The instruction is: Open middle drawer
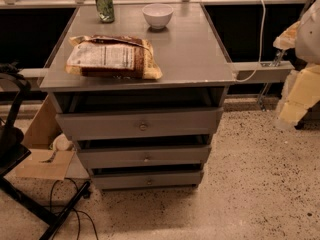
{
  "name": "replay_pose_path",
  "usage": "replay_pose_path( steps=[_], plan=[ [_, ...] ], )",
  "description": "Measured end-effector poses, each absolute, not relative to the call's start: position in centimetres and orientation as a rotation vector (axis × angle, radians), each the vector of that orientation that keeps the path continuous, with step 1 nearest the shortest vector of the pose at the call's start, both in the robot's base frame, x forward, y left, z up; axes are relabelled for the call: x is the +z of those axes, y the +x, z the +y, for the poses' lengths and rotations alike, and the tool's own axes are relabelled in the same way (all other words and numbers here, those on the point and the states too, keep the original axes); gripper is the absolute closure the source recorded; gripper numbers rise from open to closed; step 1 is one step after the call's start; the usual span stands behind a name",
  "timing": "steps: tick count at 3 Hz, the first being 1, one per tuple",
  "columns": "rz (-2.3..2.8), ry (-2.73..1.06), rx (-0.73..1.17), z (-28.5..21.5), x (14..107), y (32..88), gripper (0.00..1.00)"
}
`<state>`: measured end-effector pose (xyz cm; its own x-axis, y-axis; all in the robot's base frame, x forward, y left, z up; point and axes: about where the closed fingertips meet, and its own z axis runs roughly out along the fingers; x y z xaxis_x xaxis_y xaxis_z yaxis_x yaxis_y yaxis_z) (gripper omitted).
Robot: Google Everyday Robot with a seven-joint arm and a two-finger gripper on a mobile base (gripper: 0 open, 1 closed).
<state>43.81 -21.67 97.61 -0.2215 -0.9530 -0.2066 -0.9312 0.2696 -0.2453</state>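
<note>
The gray cabinet (140, 59) has three drawers stacked in its front. The middle drawer (115, 158) has a medium-height flat front with a tiny round knob (147, 158) at its centre. A dark gap shows above its front. Above it is the taller-fronted top drawer (100, 125) with a bigger knob (143, 126). Below it is the shortest bottom drawer (120, 180). My gripper (287, 38) is at the far right, at the end of the pale arm (306, 59). It is higher than the cabinet top and well away from the drawers.
On the cabinet top lie a snack bag (112, 58), a green can (104, 5) and a white bowl (157, 15). A black stand (12, 134) with cables and a cardboard piece (45, 159) are at the left. A white cable (257, 44) hangs at the right. Speckled floor lies in front.
</note>
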Motion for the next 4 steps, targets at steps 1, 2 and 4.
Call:
replay_pose_path(
  steps=[1, 2, 4],
  plan=[
    [2.232, -1.725, -0.098, -21.7, 97.6, 43.8, 0.0],
    [2.208, -1.745, -0.102, -21.0, 95.9, 44.5, 0.0],
    [2.21, -1.835, -0.288, -18.9, 80.3, 47.7, 0.0]
  ],
)
